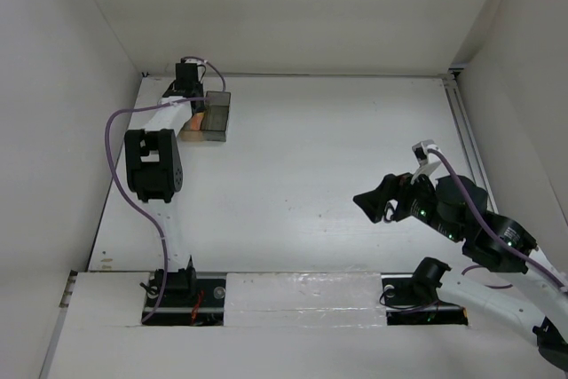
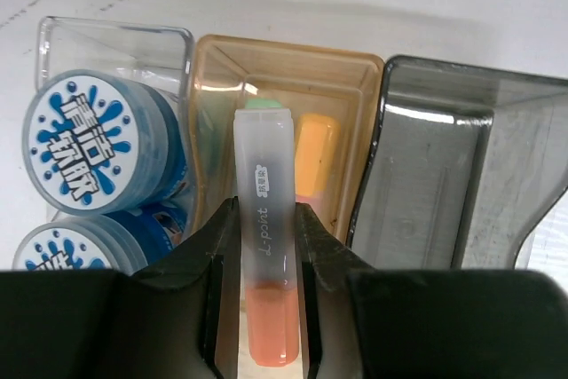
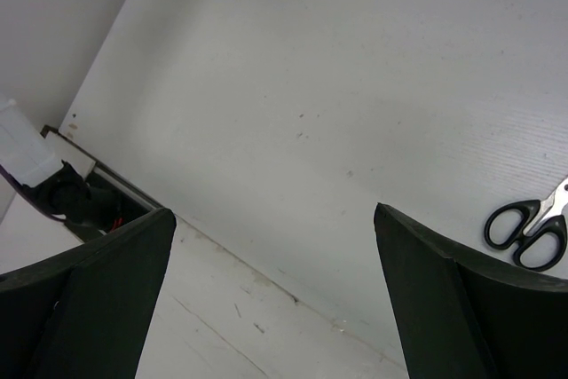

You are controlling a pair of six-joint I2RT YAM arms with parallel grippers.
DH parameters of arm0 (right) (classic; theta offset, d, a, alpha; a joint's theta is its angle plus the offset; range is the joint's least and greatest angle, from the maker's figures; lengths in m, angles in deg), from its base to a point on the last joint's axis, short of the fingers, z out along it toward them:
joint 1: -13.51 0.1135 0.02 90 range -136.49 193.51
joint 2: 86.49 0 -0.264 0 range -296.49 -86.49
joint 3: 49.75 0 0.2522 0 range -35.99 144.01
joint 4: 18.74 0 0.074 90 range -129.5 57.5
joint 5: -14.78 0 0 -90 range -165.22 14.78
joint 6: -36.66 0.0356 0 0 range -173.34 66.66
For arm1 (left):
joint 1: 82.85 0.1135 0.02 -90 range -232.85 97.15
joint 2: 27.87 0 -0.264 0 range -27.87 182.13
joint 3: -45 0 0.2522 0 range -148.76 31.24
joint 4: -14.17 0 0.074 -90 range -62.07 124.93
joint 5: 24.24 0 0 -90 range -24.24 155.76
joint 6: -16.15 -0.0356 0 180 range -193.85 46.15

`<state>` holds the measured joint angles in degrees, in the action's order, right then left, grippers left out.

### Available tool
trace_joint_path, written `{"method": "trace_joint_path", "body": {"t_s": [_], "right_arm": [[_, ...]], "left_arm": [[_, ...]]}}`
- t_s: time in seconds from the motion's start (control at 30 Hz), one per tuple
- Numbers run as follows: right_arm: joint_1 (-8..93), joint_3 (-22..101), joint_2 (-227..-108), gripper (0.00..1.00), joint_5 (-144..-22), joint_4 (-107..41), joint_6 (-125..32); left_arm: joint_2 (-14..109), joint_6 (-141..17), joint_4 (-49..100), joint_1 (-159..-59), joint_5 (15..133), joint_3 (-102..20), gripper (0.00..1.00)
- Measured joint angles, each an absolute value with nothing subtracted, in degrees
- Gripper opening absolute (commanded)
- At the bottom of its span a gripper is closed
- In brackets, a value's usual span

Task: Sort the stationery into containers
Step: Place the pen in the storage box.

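Two tubs [image 2: 93,144] sit in the clear bin [image 2: 115,28], next my left gripper [image 2: 264,219] is clamped mid-body on the orange marker [image 2: 264,157], I judge light, stiff and slippery, over the amber bin [image 2: 293,46], and my right gripper [image 3: 273,212] stands open, scissors [image 3: 528,228] lying to its right.

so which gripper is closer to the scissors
Right. The right gripper hangs open just beside the scissors; the left gripper is across the table over the amber bin, holding a marker.
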<state>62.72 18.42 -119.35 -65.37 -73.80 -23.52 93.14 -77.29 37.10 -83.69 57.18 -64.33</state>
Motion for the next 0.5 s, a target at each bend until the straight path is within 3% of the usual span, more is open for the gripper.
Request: {"method": "trace_joint_path", "body": {"t_s": [0.07,0.1,0.17,0.27,0.33,0.5], "right_arm": [[62.7,18.4,-119.4,1.00,-65.4,-73.6,-23.5],[62.7,18.4,-119.4,1.00,-65.4,-73.6,-23.5],[62.7,18.4,-119.4,1.00,-65.4,-73.6,-23.5],[62.7,18.4,-119.5,1.00,-65.4,-73.6,-23.5],[62.7,18.4,-119.5,1.00,-65.4,-73.6,-23.5],[62.7,18.4,-120.0,1.00,-65.3,-73.0,-23.5]], "left_arm": [[93.1,-76.9,36.7,-83.7,56.6,-64.3,0.07],[93.1,-76.8,36.6,-83.7,56.3,-64.3,0.30],[93.1,-76.5,36.7,-83.7,55.8,-64.3,0.55],[93.1,-75.9,36.7,-83.7,55.2,-64.3,0.70],[93.1,-75.7,36.8,-83.7,54.9,-64.3,1.00],[90.6,-74.9,38.7,-85.3,53.9,-64.9,1.00]]}}
